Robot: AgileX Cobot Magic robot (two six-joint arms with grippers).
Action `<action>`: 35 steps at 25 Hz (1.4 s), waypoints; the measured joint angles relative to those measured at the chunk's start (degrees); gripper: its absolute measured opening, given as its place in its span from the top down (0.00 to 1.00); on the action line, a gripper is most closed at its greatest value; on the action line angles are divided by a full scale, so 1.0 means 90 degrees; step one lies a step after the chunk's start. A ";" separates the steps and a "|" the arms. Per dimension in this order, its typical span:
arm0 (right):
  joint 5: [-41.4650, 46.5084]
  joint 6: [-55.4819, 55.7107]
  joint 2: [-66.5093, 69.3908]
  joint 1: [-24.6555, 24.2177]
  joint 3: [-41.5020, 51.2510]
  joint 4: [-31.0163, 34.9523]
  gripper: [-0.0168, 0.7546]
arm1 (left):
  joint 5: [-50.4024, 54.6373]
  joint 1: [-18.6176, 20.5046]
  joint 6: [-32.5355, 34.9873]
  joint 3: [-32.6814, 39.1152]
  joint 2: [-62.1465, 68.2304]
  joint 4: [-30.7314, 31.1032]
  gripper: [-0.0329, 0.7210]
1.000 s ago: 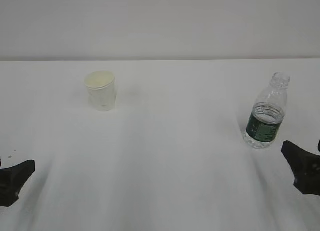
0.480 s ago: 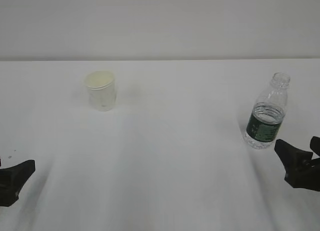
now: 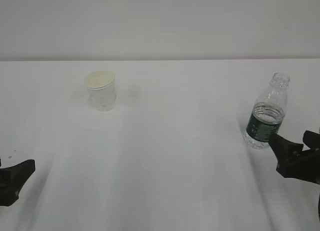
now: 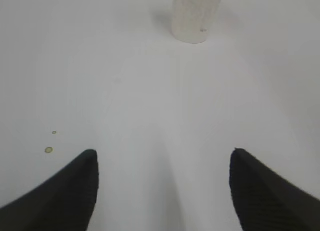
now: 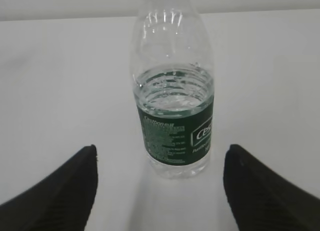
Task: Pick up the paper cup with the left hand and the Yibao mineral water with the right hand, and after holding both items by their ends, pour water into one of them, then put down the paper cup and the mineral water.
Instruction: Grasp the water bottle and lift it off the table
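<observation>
Right hand (image 3: 296, 150) sits low at the near edge, jaws spread wide and empty, the Yibao mineral water (image 3: 266, 114) standing capless just ahead — one off-centre nudge could tip it and spill. Left hand (image 4: 162, 163) gapes empty too, well short of the paper cup (image 3: 101, 90), which is light enough to skid away.

We see the paper cup (image 3: 100, 90) upright at ten o'clock on the table (image 3: 170, 156). The Yibao mineral water (image 3: 267, 112) stands at three o'clock, the right hand (image 3: 296, 156) open just beside it.
</observation>
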 joint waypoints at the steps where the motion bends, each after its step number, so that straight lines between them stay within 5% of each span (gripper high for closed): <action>1: 0.0000 -0.0011 0.0065 0.0000 -0.0042 0.0000 0.21 | 0.0000 0.0000 0.0000 0.0000 0.0000 0.0000 0.17; 35: -0.0015 -0.0168 0.1383 0.0000 -0.1096 0.0041 0.21 | 0.0000 0.0000 -0.0015 0.0000 0.0010 0.0000 0.17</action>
